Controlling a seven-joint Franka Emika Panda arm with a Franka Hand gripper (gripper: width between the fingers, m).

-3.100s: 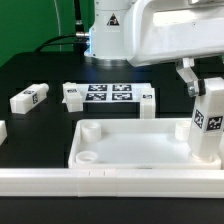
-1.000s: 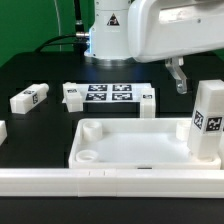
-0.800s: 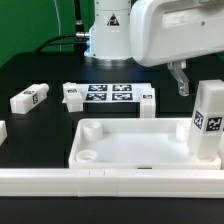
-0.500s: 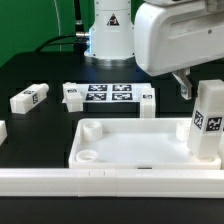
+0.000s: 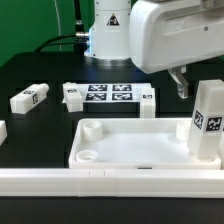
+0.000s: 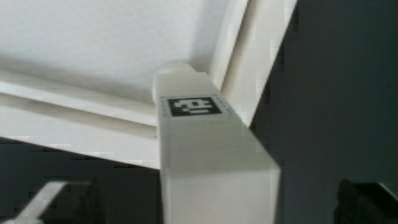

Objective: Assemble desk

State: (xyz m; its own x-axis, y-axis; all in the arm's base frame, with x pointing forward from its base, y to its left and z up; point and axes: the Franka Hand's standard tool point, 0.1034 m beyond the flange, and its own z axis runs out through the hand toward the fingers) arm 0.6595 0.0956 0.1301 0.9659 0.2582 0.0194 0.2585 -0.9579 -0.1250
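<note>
I see the fingers (image 5: 181, 84) spread apart under the white wrist housing, with the top of a leg between them. The upright leg (image 5: 207, 121) reaches up between them, near them but not touching. It stands on end at the corner of the tabletop (image 5: 135, 147), with its square tag facing the exterior camera.

In the wrist view I look almost straight down on the leg (image 6: 210, 150). A small tag shows on its side, near its lower end, and the raised rim of the tabletop (image 6: 107, 50) runs right beside it. I cannot tell from either view how deep the leg sits in its socket.

The rest of the tabletop lies below the fingers, stretching toward the exterior view's left on the black table (image 5: 50, 75). The marker board (image 5: 110, 95) lies lower than the fingers and to that same side. A loose leg (image 5: 30, 98) lies on its side well apart from them, further that way. A long low rail (image 5: 100, 180) runs along the tabletop's front edge.
</note>
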